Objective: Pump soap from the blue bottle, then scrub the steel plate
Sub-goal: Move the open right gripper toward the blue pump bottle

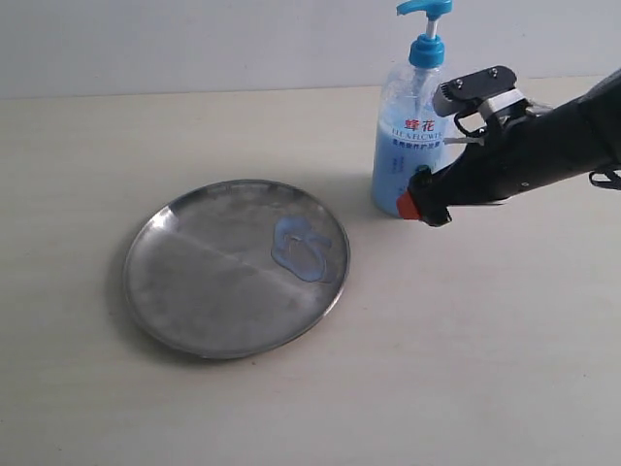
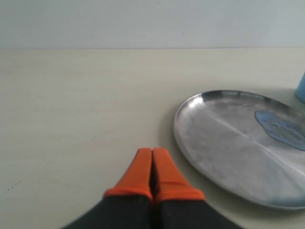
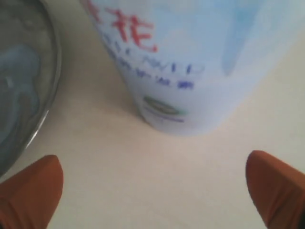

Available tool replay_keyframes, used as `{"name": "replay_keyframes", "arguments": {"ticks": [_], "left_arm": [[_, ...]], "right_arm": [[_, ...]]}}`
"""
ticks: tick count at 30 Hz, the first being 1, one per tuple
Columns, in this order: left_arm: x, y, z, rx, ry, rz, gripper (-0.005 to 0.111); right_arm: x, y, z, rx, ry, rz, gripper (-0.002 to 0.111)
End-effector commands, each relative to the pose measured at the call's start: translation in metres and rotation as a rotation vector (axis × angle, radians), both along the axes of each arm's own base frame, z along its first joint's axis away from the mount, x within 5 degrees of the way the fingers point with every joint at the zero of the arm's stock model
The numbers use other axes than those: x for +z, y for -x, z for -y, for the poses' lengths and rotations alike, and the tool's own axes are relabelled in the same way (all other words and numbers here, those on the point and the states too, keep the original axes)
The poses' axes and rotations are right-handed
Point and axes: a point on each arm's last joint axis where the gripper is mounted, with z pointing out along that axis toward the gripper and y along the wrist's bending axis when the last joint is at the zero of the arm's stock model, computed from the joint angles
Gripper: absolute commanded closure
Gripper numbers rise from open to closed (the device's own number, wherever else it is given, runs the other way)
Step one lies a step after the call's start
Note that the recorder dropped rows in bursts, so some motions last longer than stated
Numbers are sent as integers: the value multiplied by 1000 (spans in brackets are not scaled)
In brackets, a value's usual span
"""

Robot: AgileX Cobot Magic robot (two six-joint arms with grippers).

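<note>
Shiny stainless-steel plate (image 1: 199, 291), its smooth metal dulled by faint cloudy smears. Glossy, translucent pale blue soap (image 1: 303, 250). Clear plastic blue bottle (image 1: 408, 146) with an opaque plastic pump head (image 1: 425, 12). Matt, pale tabletop (image 1: 485, 369), possibly wood laminate.

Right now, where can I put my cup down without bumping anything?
The table is bare along the near side, below the steel plate and the right tool, and left of the plate. It is crowded around the blue bottle, between the plate and the open tool.
</note>
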Motion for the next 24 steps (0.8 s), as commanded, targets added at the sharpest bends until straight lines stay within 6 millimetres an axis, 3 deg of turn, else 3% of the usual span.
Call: {"name": "replay_keyframes", "arguments": {"ticks": [1,3,4,7,12,20,24], "left_arm": [[1,0,0,-6,6,16,107],[1,0,0,-6,6,16,107],[1,0,0,-6,6,16,107],[1,0,0,-6,6,16,107],[1,0,0,-6,6,16,107],[1,0,0,-6,6,16,107],[1,0,0,-6,6,16,107]], "right_arm": [[5,6,-2,27,55,-177,8],[7,13,-4,32,220,-309,8],[9,17,0,7,382,-373,8],[11,19,4,-125,484,-378,10],[5,26,-6,-173,281,-166,15],[-15,52,-12,-227,10,155,15],[-17,59,-7,-257,13,274,15]]}}
